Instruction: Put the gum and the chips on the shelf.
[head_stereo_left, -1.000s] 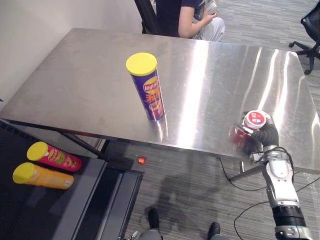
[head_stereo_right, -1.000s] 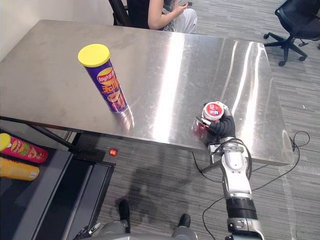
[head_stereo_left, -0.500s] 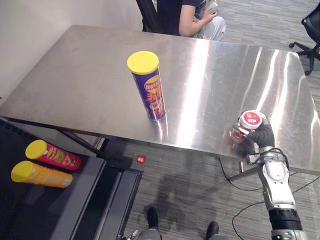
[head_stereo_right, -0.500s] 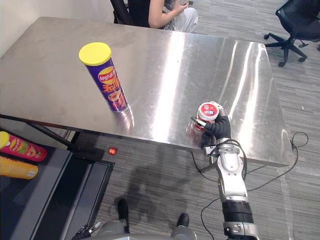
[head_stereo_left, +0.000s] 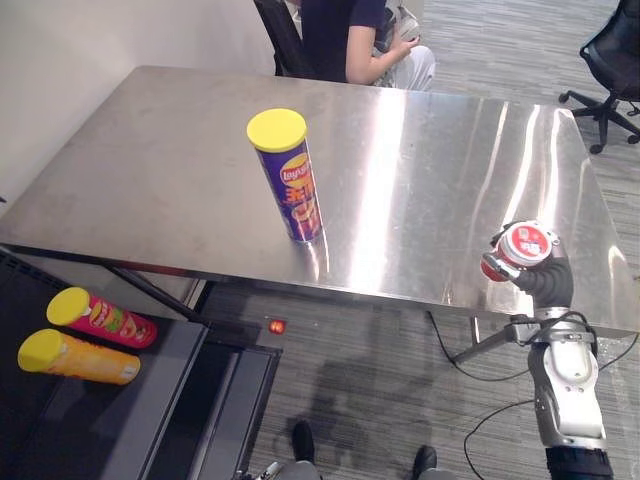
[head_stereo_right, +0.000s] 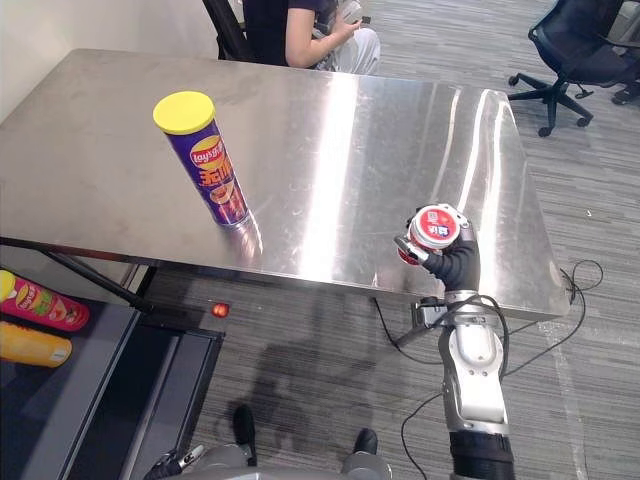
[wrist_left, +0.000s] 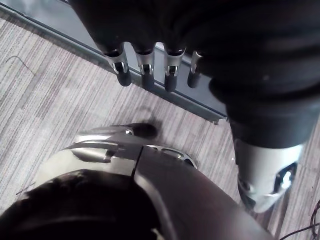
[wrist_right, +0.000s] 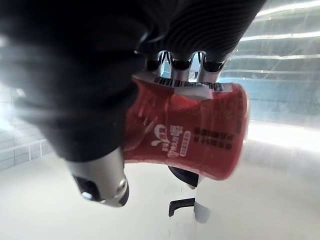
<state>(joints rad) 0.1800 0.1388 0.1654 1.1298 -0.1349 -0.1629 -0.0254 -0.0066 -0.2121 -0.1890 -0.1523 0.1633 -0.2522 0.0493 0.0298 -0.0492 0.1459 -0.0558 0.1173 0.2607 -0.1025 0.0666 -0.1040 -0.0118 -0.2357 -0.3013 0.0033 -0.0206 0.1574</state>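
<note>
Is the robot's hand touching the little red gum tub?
Touching. The right wrist view shows the right hand's fingers curled round the red gum tub, pressed against its side.

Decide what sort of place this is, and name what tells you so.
Probably an office or lab: a wheeled office chair, grey carpet floor, a person seated behind the steel table. The right hand holds a red gum tub.

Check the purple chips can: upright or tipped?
Upright: the purple chips can stands on the metal table, yellow lid on top.
</note>
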